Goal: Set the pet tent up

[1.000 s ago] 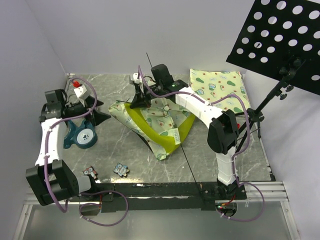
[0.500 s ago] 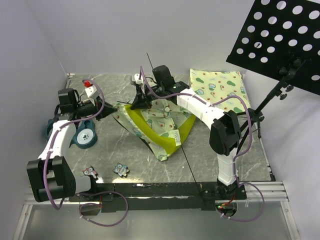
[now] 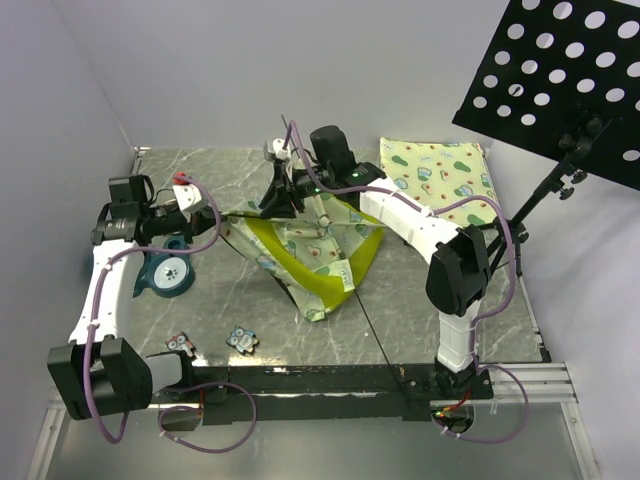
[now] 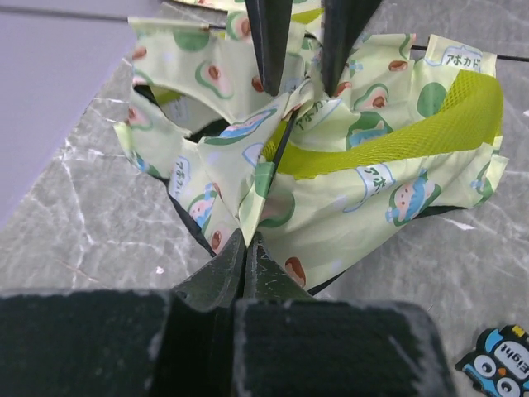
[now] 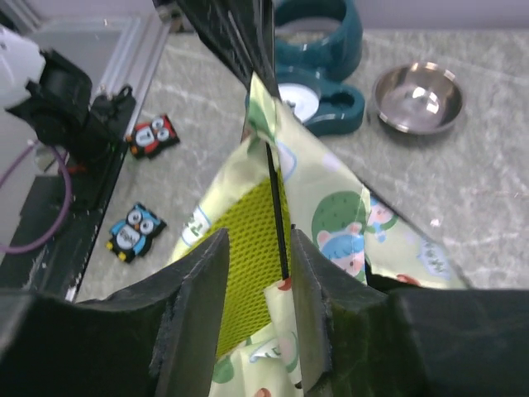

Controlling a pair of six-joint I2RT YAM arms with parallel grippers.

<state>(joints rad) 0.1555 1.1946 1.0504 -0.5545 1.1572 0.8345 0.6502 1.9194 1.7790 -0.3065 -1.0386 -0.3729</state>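
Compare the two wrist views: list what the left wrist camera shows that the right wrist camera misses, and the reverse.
Left wrist only: the pet tent's crumpled bulk with the long sweep of lime mesh.
Right wrist only: teal bowl stand, steel bowl, red owl sticker, aluminium rail.
Both: the tent, a thin black pole, the marble table, a blue owl sticker, the left pincer shut on tent fabric, and the right pincer open around the pole.

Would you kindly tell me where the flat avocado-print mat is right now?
In the top view the mat lies flat at the table's far right, right of the pet tent and near the black perforated stand.
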